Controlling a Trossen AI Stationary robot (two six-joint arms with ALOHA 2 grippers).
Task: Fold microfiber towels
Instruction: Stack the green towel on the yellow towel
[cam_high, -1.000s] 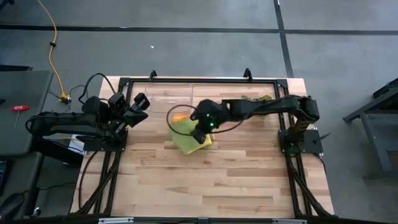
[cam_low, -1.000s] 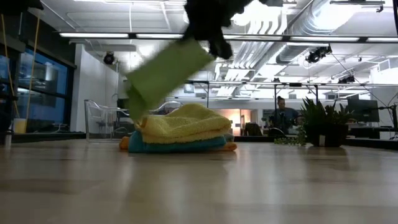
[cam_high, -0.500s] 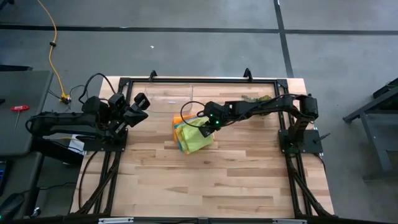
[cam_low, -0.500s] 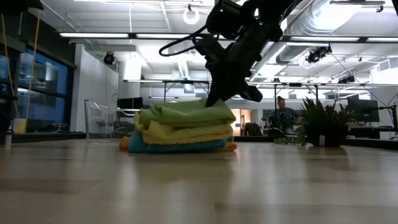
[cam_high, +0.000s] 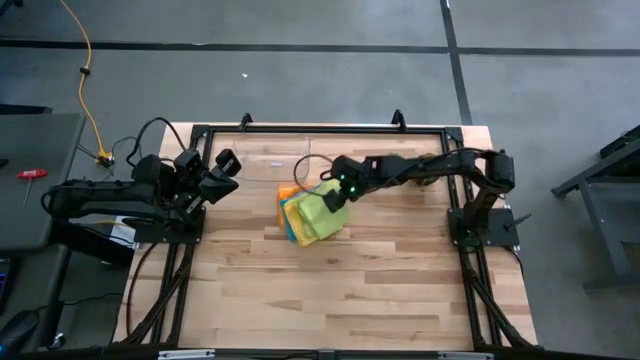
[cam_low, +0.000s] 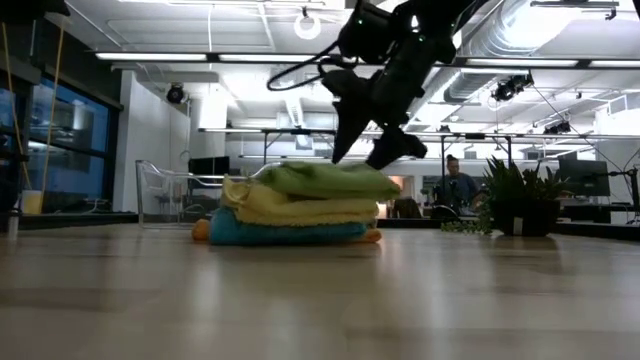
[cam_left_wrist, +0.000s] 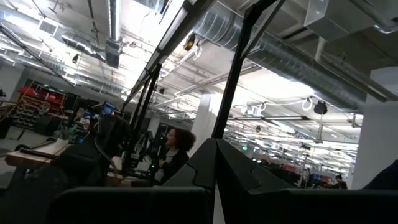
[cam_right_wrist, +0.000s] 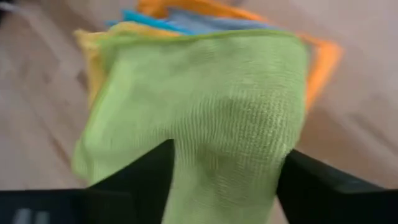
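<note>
A stack of folded microfiber towels rests on the wooden table near its middle. The orange towel is at the bottom, with the teal, a strip of grey and the yellow above it. The lime green towel lies folded on top. My right gripper hovers open just above the green towel's far right part, and in the right wrist view its left finger is over that towel and its right finger at the towel's right edge. My left gripper waits shut at the table's left side.
A clear plastic tray stands at the table's far edge behind the stack. A leafy plant sprig lies at the far right under my right arm. Bare wood spreads over the near half of the table.
My right gripper has carried the lime green towel, which hung slanting over the stack, toward the far right and laid it flat on top of the yellow one. It has then opened, let go and risen slightly.
</note>
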